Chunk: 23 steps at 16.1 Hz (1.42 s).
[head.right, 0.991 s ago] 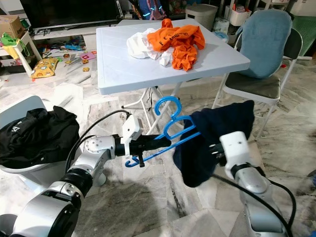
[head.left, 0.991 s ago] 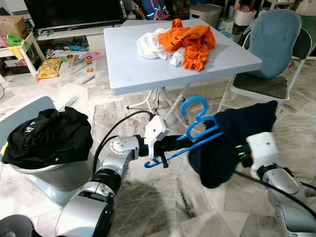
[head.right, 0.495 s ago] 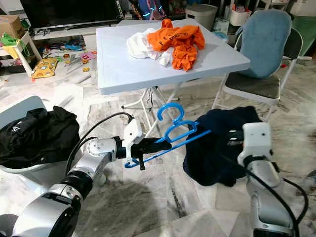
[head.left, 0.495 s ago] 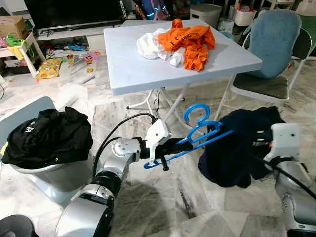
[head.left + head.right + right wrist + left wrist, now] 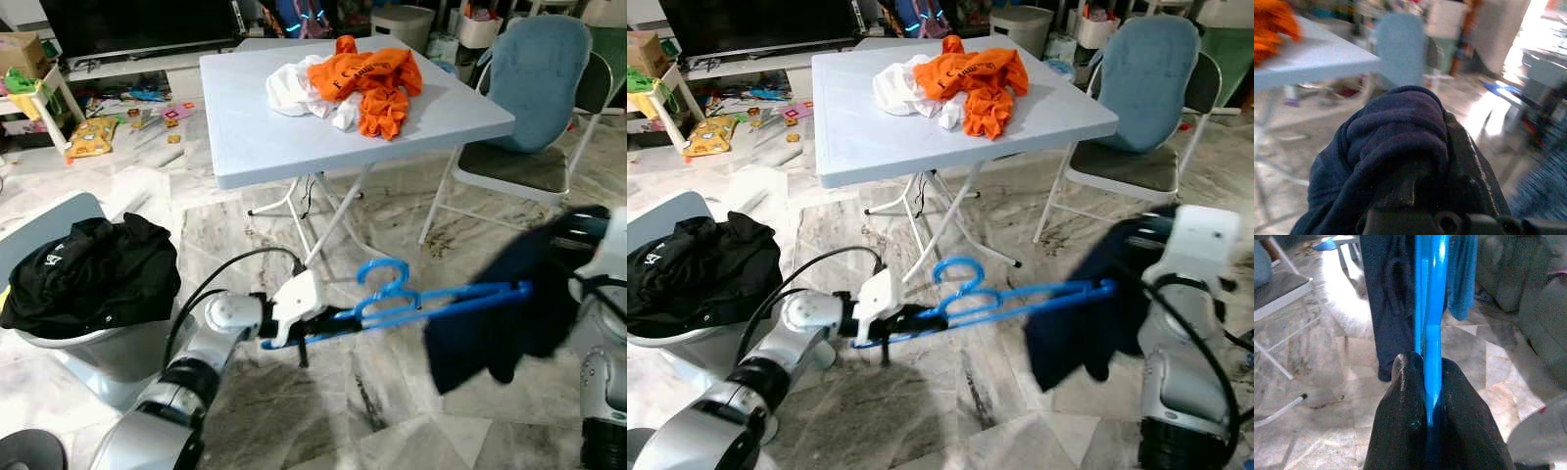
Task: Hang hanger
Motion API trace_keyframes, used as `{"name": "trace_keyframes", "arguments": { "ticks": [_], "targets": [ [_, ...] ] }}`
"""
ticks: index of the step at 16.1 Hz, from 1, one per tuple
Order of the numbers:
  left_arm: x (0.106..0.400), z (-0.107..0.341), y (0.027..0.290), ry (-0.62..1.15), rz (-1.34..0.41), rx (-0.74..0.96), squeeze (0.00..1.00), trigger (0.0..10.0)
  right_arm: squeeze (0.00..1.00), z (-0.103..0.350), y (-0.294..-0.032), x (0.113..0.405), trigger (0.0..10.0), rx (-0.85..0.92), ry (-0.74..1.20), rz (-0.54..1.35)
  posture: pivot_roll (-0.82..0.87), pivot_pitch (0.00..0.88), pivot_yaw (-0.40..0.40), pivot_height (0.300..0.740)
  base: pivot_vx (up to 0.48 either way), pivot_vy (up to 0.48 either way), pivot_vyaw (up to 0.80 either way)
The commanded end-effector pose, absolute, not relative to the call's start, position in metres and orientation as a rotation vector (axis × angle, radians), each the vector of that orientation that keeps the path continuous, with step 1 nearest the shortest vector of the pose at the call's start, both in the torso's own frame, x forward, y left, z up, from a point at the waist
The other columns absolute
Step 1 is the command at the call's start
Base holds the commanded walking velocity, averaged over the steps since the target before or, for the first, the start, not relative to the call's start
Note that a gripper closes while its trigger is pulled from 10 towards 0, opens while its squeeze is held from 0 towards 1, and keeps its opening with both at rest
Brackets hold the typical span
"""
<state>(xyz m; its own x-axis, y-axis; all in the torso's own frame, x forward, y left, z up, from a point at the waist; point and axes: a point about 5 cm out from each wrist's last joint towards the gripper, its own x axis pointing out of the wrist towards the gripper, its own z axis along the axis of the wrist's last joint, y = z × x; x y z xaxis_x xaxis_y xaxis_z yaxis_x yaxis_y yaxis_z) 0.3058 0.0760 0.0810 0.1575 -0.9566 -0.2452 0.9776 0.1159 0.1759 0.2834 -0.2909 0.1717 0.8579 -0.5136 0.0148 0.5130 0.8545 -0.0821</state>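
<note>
Low in the centre of the frame, our left gripper (image 5: 312, 328) has its fingers (image 5: 1405, 396) pinched tight on one end of the blue hanger (image 5: 416, 299). Hanger lies nearly level, hook up, stretching right across the marble floor (image 5: 323, 411). Its far end is out in the open, in front of the navy garment (image 5: 514, 308), which hangs at centre right. Our right gripper (image 5: 1425, 152) is clamped on a bunched fold of that garment. Upper centre: folding table (image 5: 265, 137) with orange and white clothes (image 5: 367, 73). Blue chair (image 5: 544, 88) upper right. Basket (image 5: 93, 343) with black clothing (image 5: 93, 269) at left
</note>
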Motion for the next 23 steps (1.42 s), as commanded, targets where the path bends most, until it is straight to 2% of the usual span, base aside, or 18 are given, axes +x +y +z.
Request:
{"name": "trace_keyframes", "arguments": {
  "ticks": [1,4,5,7,9,10,11,12,15,16,18,19,20,21,23],
  "targets": [
    [0.309,0.092,0.076,0.008,-1.423,0.339,0.0,0.0,0.0,0.17,-0.295,0.283,0.0,-0.075,0.025,-0.602,-0.08,0.0,-0.002,0.74,0.0,0.0,0.0],
    [0.312,0.098,0.083,-0.02,-1.371,0.285,0.0,0.0,0.0,0.153,-0.306,0.276,0.0,-0.058,0.114,-0.698,-0.07,0.0,-0.011,0.74,0.0,0.0,0.0],
    [0.313,0.1,0.086,-0.02,-1.346,0.182,0.0,0.0,0.0,0.14,-0.308,0.272,0.0,0.009,0.166,-0.709,-0.07,0.0,-0.013,0.74,0.0,0.0,0.0],
    [0.323,0.106,0.088,-0.013,-1.219,0.027,0.0,0.0,0.0,0.129,-0.306,0.266,0.0,0.025,0.2,-0.701,-0.07,0.0,-0.015,0.74,0.0,0.0,0.0],
    [0.332,0.109,0.09,-0.022,-1.068,-0.048,0.0,0.0,0.0,0.124,-0.297,0.261,0.0,0.058,0.191,-0.643,-0.07,0.0,-0.012,0.74,0.0,0.0,0.0],
    [0.34,0.107,0.095,0.007,-0.888,-0.056,0.0,4.2,0.0,0.128,-0.284,0.258,0.0,0.06,0.136,-0.539,-0.06,0.0,-0.01,0.74,0.0,0.0,0.0],
    [0.341,0.102,0.098,0.02,-0.759,-0.023,0.0,10.0,0.0,0.134,-0.269,0.251,0.0,0.047,0.063,-0.42,-0.06,0.0,-0.008,0.74,0.0,0.0,0.0],
    [0.339,0.096,0.099,0.034,-0.663,0.018,0.0,10.0,0.0,0.138,-0.258,0.241,0.0,0.006,0.007,-0.33,-0.05,0.0,-0.008,0.74,0.0,0.0,0.0],
    [0.337,0.092,0.097,0.05,-0.555,0.077,0.0,10.0,0.0,0.143,-0.245,0.227,0.0,0.001,-0.057,-0.253,-0.04,0.0,-0.003,0.74,0.0,0.0,0.0],
    [0.336,0.091,0.098,0.06,-0.506,0.098,0.0,10.0,0.0,0.146,-0.239,0.224,1.6,-0.017,-0.082,-0.214,-0.04,0.0,0.004,0.74,0.0,0.0,0.0],
    [0.333,0.091,0.098,0.063,-0.474,0.07,0.0,10.0,0.0,0.15,-0.235,0.223,3.6,-0.043,-0.109,-0.196,-0.04,0.0,0.012,0.74,0.0,0.0,0.0],
    [0.328,0.092,0.096,0.052,-0.485,0.072,0.0,10.0,0.0,0.152,-0.233,0.224,5.3,-0.047,-0.125,-0.189,-0.04,0.0,0.019,0.74,0.0,0.0,0.0],
    [0.325,0.092,0.093,0.044,-0.5,0.068,0.0,10.0,0.0,0.152,-0.232,0.224,8.8,-0.044,-0.13,-0.192,-0.04,0.0,0.019,0.74,0.0,0.0,0.0],
    [0.322,0.093,0.09,0.046,-0.503,0.059,0.0,10.0,0.0,0.154,-0.23,0.225,10.0,-0.044,-0.139,-0.182,-0.03,0.0,0.021,0.74,0.315,0.0,0.0],
    [0.32,0.089,0.09,0.073,-0.484,0.036,0.0,10.0,0.0,0.153,-0.227,0.226,10.0,-0.043,-0.142,-0.176,-0.03,0.0,0.021,0.74,0.362,0.0,0.0]
  ]
}}
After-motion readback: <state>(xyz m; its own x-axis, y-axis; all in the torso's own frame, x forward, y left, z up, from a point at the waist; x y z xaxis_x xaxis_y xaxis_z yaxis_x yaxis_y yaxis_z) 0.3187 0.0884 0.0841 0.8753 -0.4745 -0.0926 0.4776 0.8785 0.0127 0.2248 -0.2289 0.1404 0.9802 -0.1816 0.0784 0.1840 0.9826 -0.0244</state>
